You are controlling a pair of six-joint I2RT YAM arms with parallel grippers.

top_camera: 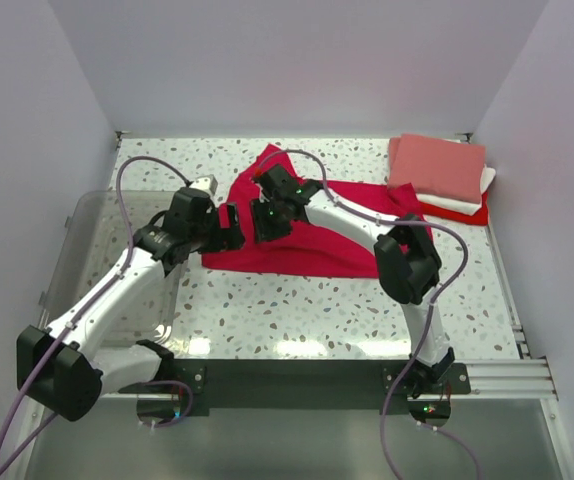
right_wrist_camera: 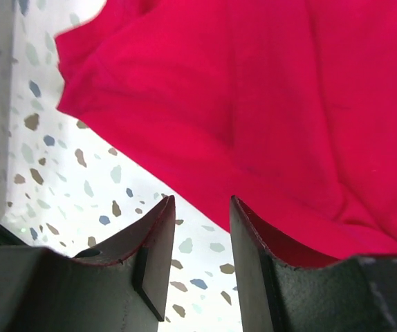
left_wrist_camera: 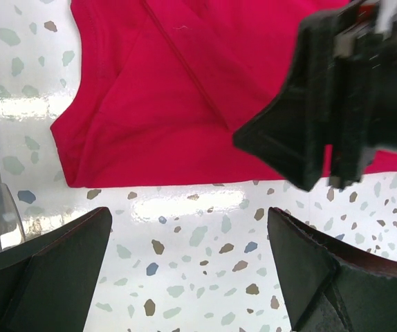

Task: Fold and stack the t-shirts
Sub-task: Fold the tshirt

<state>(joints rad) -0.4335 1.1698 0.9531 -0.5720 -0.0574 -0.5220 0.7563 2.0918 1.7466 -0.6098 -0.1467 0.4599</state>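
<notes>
A crimson-red t-shirt [top_camera: 317,240] lies partly folded and rumpled on the speckled table, centre back. It also shows in the left wrist view [left_wrist_camera: 178,90] and the right wrist view [right_wrist_camera: 268,97]. My left gripper [top_camera: 231,230] is open wide and empty [left_wrist_camera: 188,266], over bare table just short of the shirt's left hem. My right gripper [top_camera: 264,218] is open with a narrow gap and empty [right_wrist_camera: 200,211], low at the shirt's edge, close to the left gripper. A folded stack stands at the back right: salmon-pink shirt [top_camera: 437,168] on top, white [top_camera: 459,203] and red [top_camera: 467,216] beneath.
A clear plastic bin [top_camera: 87,250] stands along the left side under my left arm. White walls close in the table on three sides. The right arm's black body [left_wrist_camera: 344,104] fills the upper right of the left wrist view.
</notes>
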